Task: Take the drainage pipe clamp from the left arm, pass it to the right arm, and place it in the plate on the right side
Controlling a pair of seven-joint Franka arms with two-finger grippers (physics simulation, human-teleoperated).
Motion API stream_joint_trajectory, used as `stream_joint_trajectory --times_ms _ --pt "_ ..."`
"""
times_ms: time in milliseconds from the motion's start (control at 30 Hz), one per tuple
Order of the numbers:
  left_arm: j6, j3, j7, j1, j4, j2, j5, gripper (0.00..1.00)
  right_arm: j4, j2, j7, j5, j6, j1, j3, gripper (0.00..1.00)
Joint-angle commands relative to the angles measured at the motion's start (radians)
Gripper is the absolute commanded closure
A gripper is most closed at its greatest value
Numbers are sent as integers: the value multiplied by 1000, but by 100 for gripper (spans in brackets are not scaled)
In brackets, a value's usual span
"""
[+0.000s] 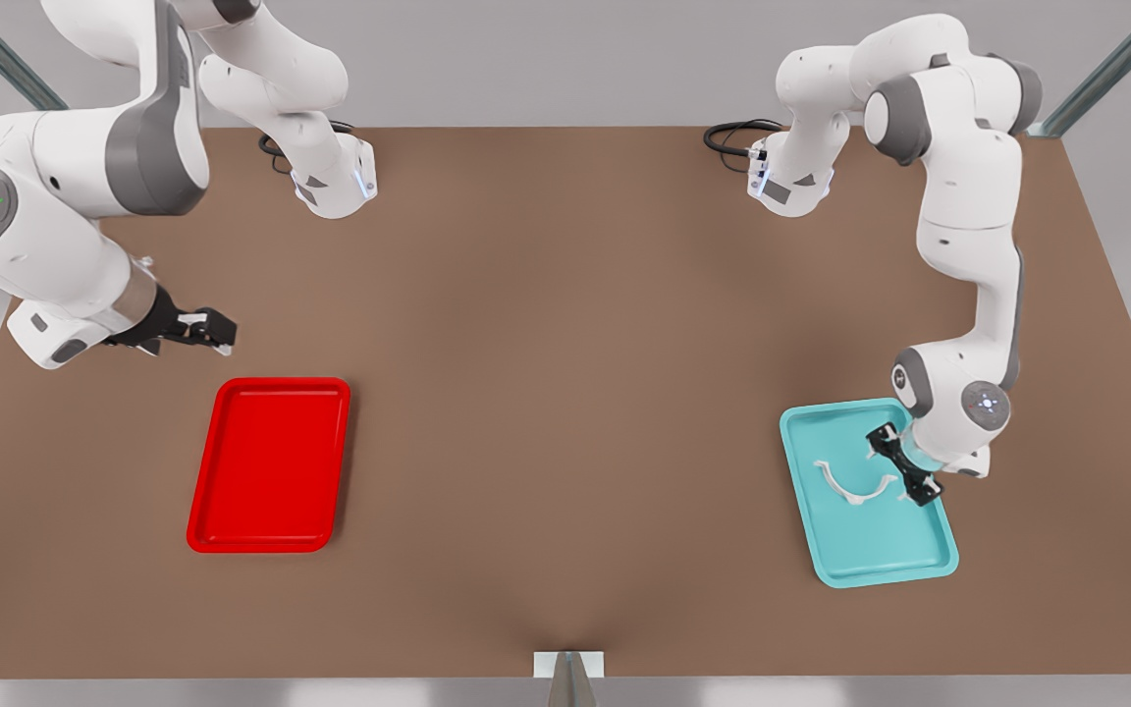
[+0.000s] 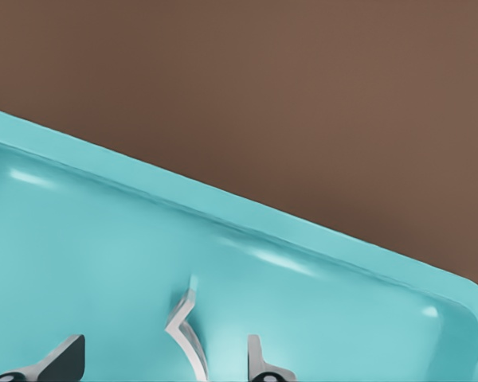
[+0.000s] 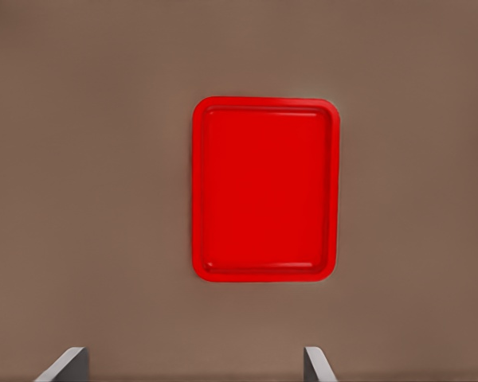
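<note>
Between the spread jaws of the left gripper (image 1: 904,469), the drainage pipe clamp's (image 1: 855,484) end seemingly sits; it should be pinched squarely.

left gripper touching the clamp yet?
Apart. The left wrist view shows the left gripper open, teal tray visible between each fingertip and the clamp.

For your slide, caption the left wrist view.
Open left gripper straddling one end of the white clamp in the teal tray.
</note>
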Motion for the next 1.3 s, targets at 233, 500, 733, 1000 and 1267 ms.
stream_joint_trajectory --times_ms 233,500,733,1000,1267 --pt "107 0 -229 -22 1 32 5 20 -1 -1 20 1 -3 -3 0 0" --pt "107 0 -224 -20 1 32 5 71 -1 -1 18 1 -2 -4 0 0" --pt "107 0 -224 -22 1 37 7 79 1 -1 18 1 -2 -6 0 0" --pt "49 0 -171 -22 11 5 7 79 -1 -1 9 8 -2 -6 -3 0" --pt "-445 -5 -422 -204 249 -90 -87 79 -1 -1 7 8 -3 -4 -5 0"
